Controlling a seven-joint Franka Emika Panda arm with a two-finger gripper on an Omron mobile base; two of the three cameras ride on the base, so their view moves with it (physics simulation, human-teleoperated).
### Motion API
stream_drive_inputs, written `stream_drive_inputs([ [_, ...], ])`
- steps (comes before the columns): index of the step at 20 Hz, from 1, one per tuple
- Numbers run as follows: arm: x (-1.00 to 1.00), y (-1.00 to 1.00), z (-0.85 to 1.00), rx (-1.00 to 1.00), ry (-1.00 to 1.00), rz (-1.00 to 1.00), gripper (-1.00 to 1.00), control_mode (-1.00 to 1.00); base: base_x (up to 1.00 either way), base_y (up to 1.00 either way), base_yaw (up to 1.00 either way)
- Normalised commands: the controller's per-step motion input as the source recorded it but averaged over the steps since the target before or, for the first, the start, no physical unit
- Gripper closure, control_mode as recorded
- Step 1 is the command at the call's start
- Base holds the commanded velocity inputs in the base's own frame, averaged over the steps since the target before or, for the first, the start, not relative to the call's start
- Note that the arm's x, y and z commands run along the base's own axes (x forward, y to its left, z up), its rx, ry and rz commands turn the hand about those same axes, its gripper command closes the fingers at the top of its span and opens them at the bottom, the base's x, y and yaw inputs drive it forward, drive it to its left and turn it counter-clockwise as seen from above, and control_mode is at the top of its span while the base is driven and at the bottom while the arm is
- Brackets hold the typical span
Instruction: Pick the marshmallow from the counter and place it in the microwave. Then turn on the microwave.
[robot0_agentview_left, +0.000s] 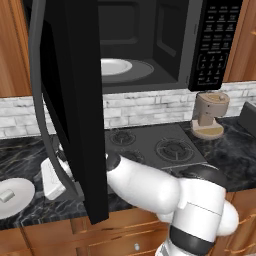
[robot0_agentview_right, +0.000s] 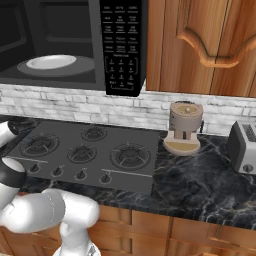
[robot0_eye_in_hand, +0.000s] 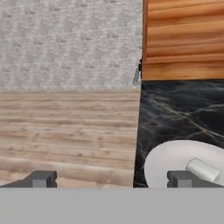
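Gripper (robot0_eye_in_hand: 111, 178) jaws spread wide, nothing held. Marshmallow (robot0_agentview_left: 6, 195) seen on plate (robot0_agentview_left: 20, 189) at counter (robot0_agentview_left: 25, 150) left front edge. Risk judged: open microwave (robot0_agentview_left: 150, 45) door (robot0_agentview_left: 70, 100) struck by arm during lift.

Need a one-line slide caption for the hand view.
Open gripper above counter edge, marshmallow on plate by one fingertip.
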Motion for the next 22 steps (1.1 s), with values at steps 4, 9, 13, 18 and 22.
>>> stream_drive_inputs([
  [4,0.21,0.28,-0.24,-0.05,-0.01,0.0,-1.0,-1.0,0.0,0.0,0.0],
  [9,0.18,0.19,-0.29,-0.03,-0.01,0.0,-1.0,-1.0,0.0,0.0,0.0],
  [13,0.21,0.04,-0.25,-0.01,0.0,0.0,-1.0,-1.0,0.0,0.0,0.0],
  [18,0.24,0.15,-0.26,0.0,0.0,0.0,-1.0,-1.0,0.0,0.0,0.0],
  [22,0.24,0.29,-0.34,0.0,0.0,0.02,-1.0,-1.0,0.0,0.0,0.0],
])
